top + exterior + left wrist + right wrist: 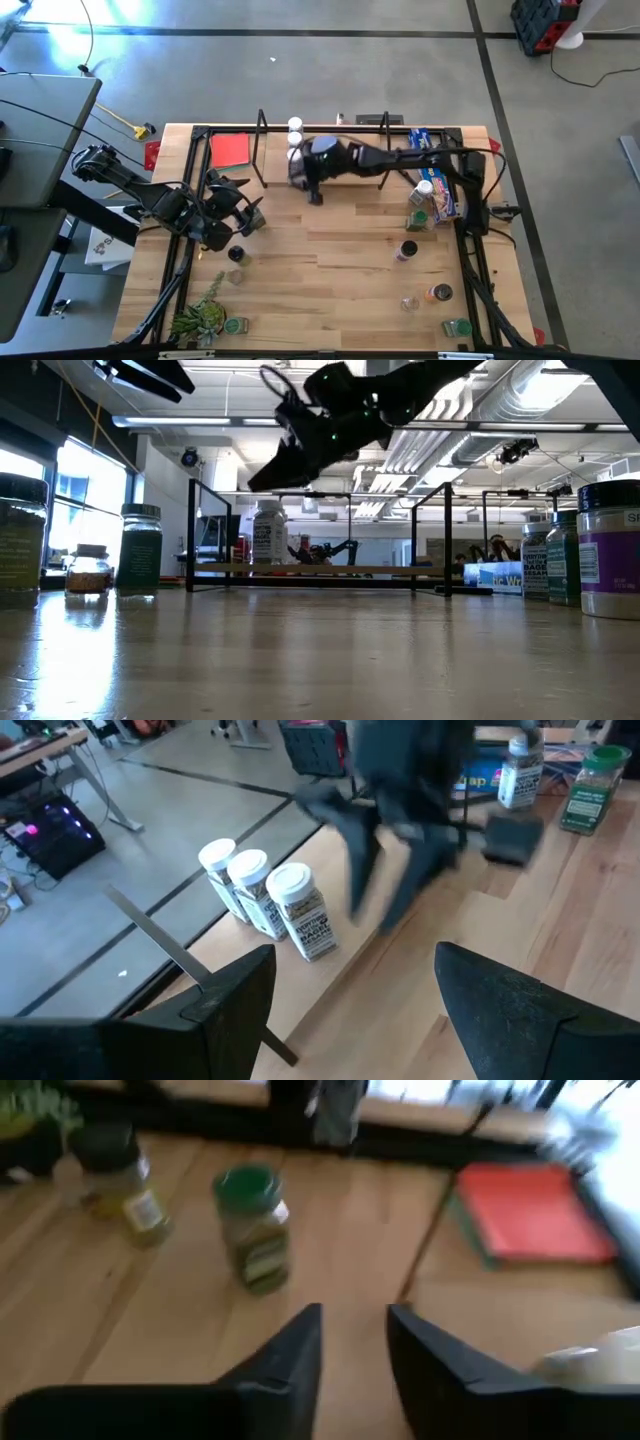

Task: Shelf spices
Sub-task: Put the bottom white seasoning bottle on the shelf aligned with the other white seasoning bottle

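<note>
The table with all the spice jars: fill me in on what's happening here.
The right hand hangs empty beside three white-capped jars lined up on the shelf. The left hand waits open at the table's left. Other jars remain on the table, including a green-capped jar.

Three white-capped spice jars [268, 898] with white, black-printed labels stand in a row on the pale wooden shelf [350, 180] with thin black wire uprights, at the table's far edge. A flat red square [231, 150] lies at the shelf's left end, a blue box [436, 170] at its right. Near the table's left edge sit a green-lidded jar [252, 1223] and a black-lidded jar with yellowish contents [122, 1181]. A green plant [198, 315] fills the near left corner. Both arms are dark
</note>
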